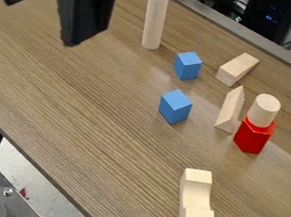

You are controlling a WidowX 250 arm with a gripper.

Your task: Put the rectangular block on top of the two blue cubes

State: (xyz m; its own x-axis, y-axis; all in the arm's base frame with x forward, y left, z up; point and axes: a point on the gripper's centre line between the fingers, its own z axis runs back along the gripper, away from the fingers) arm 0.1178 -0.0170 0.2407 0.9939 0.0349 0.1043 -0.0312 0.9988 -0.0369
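Two blue cubes (175,107) stand apart — rectangular block (237,70) near one.

High, slanting view
The camera looks down across the table (82,102) from fairly near, taking in floor (55,202) at lower left.

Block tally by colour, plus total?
Blue: 2 (cubes)
Red: 1 (red block)
Bare wood: 5 (tall cylinder, short cylinder on the red block, rectangular block, triangular block, notched block)
Total: 8
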